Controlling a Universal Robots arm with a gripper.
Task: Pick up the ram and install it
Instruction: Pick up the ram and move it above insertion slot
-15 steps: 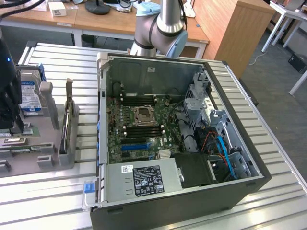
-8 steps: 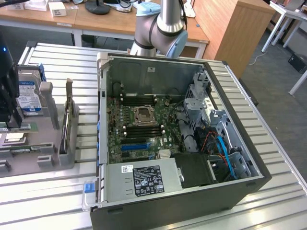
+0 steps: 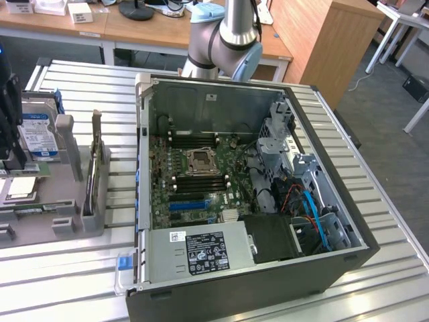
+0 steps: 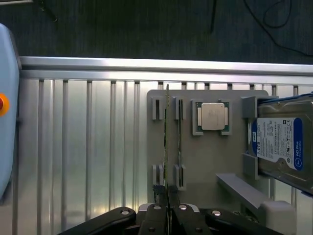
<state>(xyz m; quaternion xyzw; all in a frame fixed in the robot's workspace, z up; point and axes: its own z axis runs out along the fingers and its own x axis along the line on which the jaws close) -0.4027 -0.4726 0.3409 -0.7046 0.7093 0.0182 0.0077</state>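
gripper [image 4: 167, 218] closed, holding a ram [image 4: 166, 137] stick lifted out of its slot.

The arm [image 3: 224, 40] is cut off at the exterior view's upper edge, the gripper [image 4: 167, 209] and the hard drive [image 4: 281, 144] run past the wrist view's edges, and the ram [image 4: 167, 142] stands edge-on, its faces and chips hidden.

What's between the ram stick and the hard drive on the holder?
A CPU seated in a recess of the holder lies between the ram stick and the hard drive, as the wrist view shows.
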